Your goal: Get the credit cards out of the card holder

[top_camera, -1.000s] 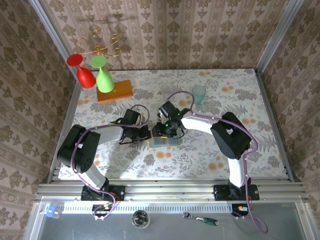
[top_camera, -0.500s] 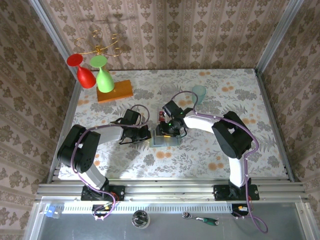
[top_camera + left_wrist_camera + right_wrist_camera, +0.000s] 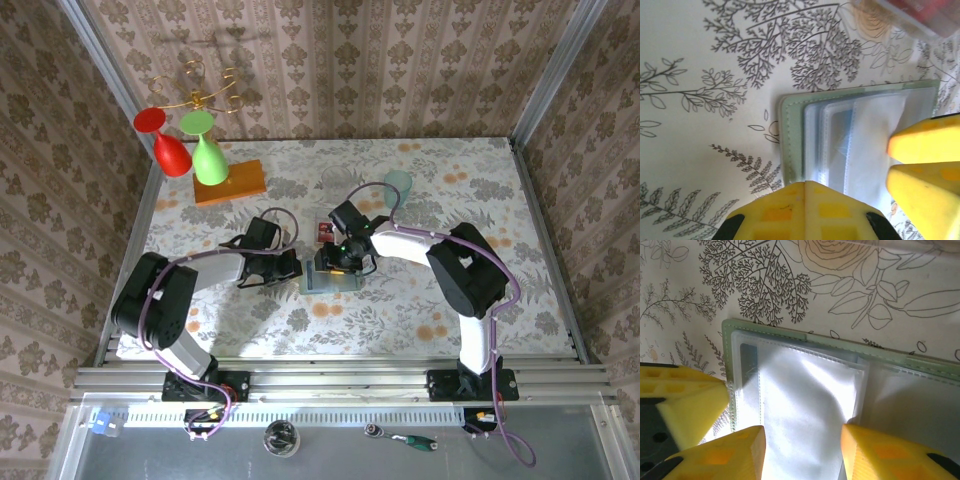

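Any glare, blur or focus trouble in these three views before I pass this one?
Right wrist: glare washes out the clear sleeves of the card holder. Left wrist: the holder's edge is sharp, the red credit cards at the top right are blurred. Top external: even light, sharp, a faint shadow of the glass stand on the back wall.

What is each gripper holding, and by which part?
No clear grip. The left gripper, shut, sits at the edge of the card holder; whether it pinches it cannot be told. The right gripper stands open over the clear sleeves.
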